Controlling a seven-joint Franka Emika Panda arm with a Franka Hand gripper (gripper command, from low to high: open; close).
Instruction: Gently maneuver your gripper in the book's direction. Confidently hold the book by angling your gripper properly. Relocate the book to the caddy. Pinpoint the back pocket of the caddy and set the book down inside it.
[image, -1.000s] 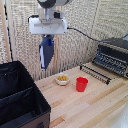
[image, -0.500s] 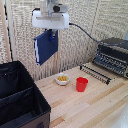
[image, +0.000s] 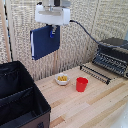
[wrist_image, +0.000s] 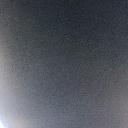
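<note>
**Book held high, transport toward caddy in hand**

Book (image: 45, 42) hangs upright in the air, well above the table (image: 95, 107), its upper edge pinched between the dark fingers of the end effector (image: 52, 31). The fingers are clamped on the book near one top corner, so the cover dangles flat-on to the exterior view, with a pale page edge showing down its side toward the exterior view's left. The wrist view shows only a blurred dark surface filling the frame, most likely the cover pressed close to the lens; nothing more can be read from it.

The caddy (image: 20, 102) sits open at the exterior view's lower left, a divider splitting it into two compartments. The back pocket (image: 14, 80) appears to be the compartment farther from the camera, and it looks free of contents, though its floor is dark and hard to judge.

A red cup (image: 81, 84) and a small bowl (image: 62, 79) stand on the table, and a toaster oven (image: 114, 54) sits at the exterior view's right, all apart from the caddy.

Grasp and lift look done; the carry is the step in hand. The next move calls for shifting toward the exterior view's left until the book hangs over the back pocket, then lowering it between the fabric walls, keeping its lower edge clear of the rim and divider before release.
</note>
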